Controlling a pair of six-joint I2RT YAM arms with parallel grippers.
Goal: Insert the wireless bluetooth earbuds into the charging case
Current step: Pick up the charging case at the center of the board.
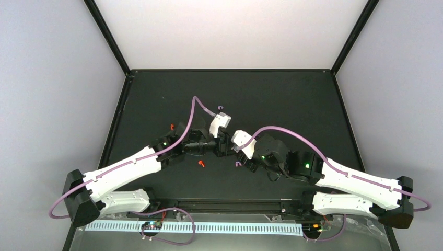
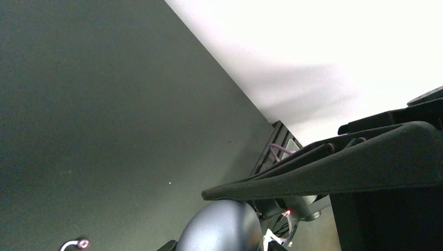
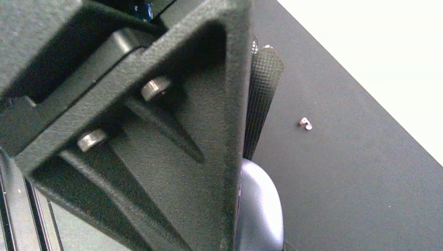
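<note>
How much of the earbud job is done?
Nothing looks done yet. Two red-orange earbuds and two purple earbuds lie loose on the table. The left gripper and right gripper meet at the grey case; a grip is unclear. All four remain.

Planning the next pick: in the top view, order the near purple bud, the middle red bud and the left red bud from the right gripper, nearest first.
1. Near purple bud, beside the right gripper.
2. Middle red bud, to its left.
3. Left red bud, farthest left.
</note>
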